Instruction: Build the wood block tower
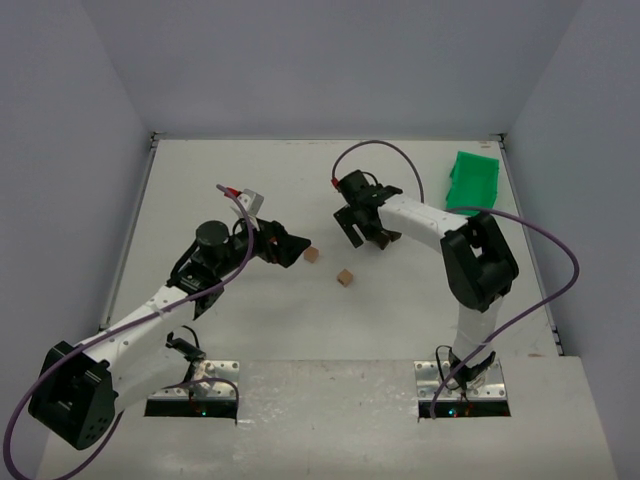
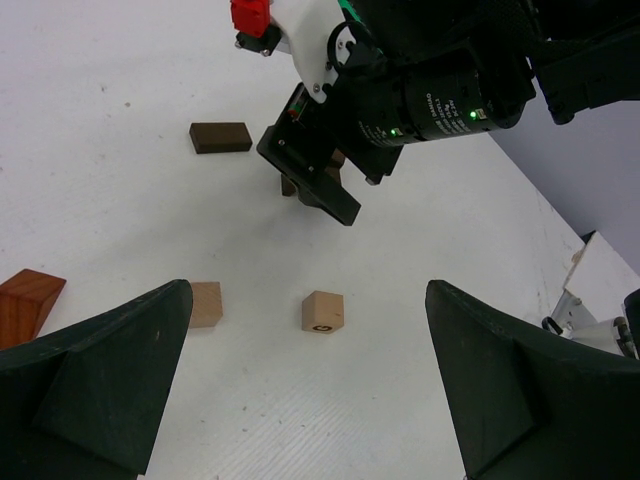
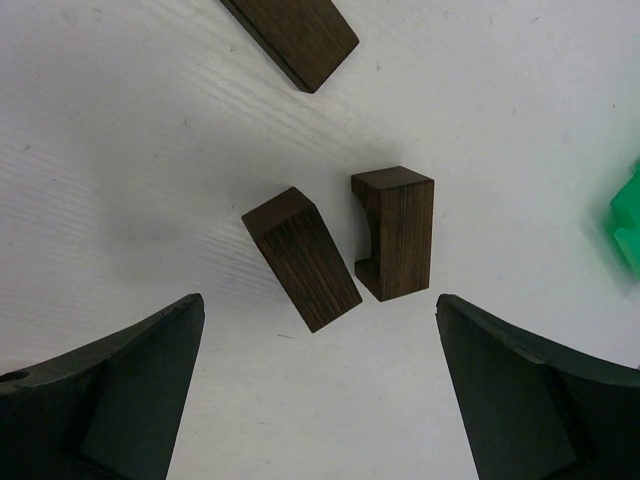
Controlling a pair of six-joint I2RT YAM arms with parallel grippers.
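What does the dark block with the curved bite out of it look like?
The notched block is dark brown wood with visible grain, boxy, with a curved hollow in one side. It rests on the white table, very close to a plain dark block turned at an angle; whether they touch is unclear. The fingers are spread wide, touching neither.

Cropped at edges
Reddish-brown block (image 2: 25, 305) cut at left; dark brown block (image 3: 292, 30) at top; green bin (image 3: 628, 225) at right.
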